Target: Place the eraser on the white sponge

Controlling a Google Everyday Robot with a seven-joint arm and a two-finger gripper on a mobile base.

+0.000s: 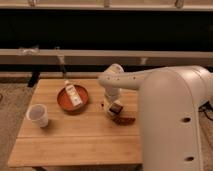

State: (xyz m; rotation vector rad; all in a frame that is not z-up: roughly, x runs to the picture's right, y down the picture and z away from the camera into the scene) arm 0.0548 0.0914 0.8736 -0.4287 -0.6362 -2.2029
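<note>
My gripper [113, 106] points down at the table just right of the bowl, at the end of the white arm [114, 80]. A small dark bar [117, 107] sits right at the gripper's tip. A pale off-white patch shows just left of and under it. I cannot tell whether either is part of the gripper or a separate thing, whether the two touch, or whether the gripper is holding anything. A small reddish-brown flat piece [124, 120] lies on the table just in front of the gripper.
A red-brown bowl [64, 102] holds a narrow white-and-tan upright piece [72, 94]. A white paper cup [38, 115] stands at the table's left. The robot's large white body [175, 120] fills the right side. The wooden table [75, 140] ends at a dark wall rail.
</note>
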